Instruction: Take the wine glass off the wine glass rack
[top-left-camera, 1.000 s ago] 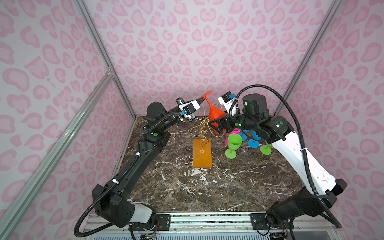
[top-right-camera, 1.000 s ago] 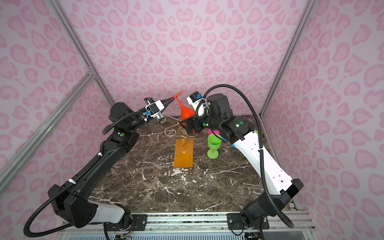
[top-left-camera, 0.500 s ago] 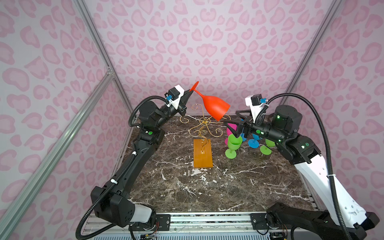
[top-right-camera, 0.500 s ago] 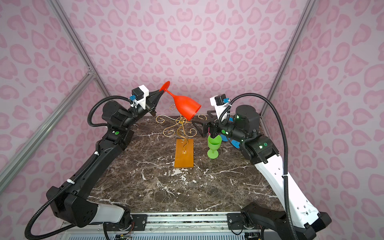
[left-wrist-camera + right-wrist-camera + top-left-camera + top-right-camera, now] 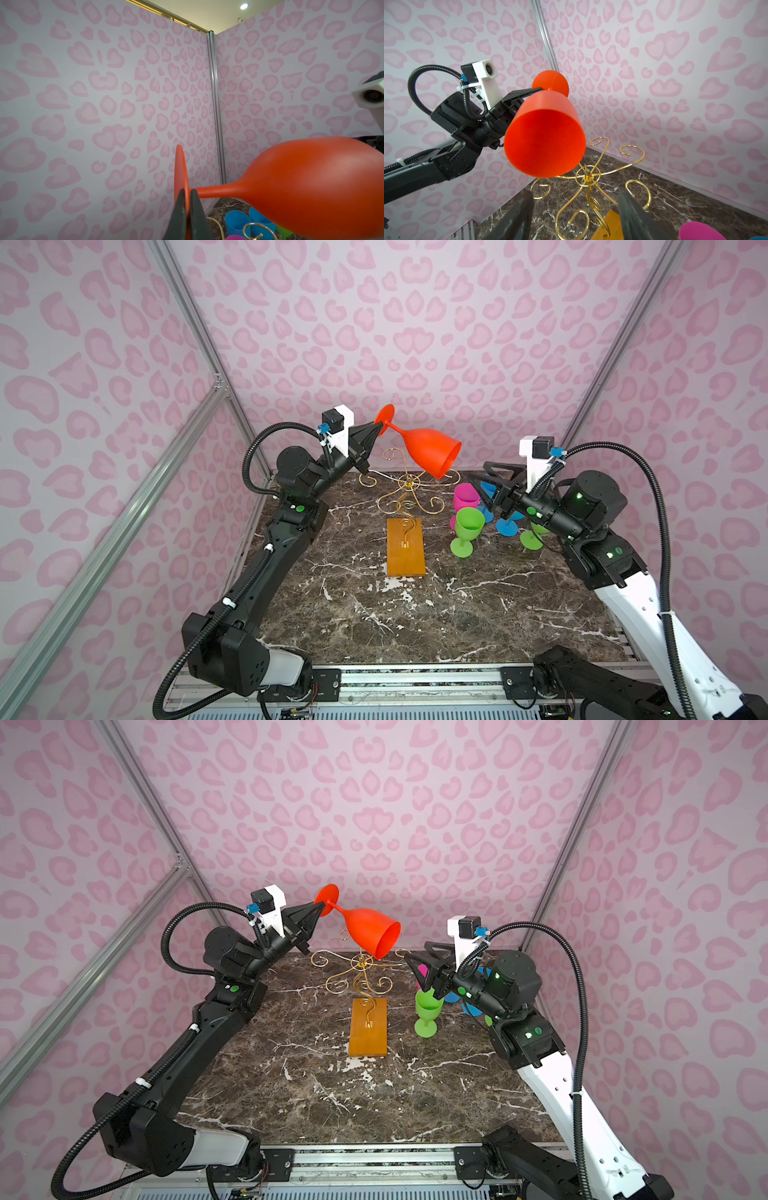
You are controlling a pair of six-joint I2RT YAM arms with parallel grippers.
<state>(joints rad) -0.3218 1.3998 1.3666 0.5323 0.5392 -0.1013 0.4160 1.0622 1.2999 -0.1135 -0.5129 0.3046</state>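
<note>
A: Your left fingers (image 5: 181, 216) are pressed together on the foot of the red wine glass (image 5: 428, 452). The thin disc sits edge-on between them, just beside where the stem joins.

B: The rest of the glass sticks out sideways from your grip. The stem runs away from the fingertips, and the bowl tilts down with its mouth toward your right arm.

A: In both top views the bowl hangs above the crown of the wine glass rack (image 5: 409, 485), up off the marble tabletop (image 5: 415, 614). The stem is clear of the scroll arms.

B: You cannot tell whether the rim brushes the top wire. The right wrist view puts the rim up and to the left of the rack's centre ring.

A: Your right fingers (image 5: 633, 218) stand parted with nothing between them. They are high up and to the right of the rack, and point at the bowl's mouth from well apart.

B: Near them, the green glass (image 5: 467, 531), the pink glass (image 5: 465, 495) and the blue glasses (image 5: 507, 526) stand on the tabletop to the right of the rack's wooden base.
</note>
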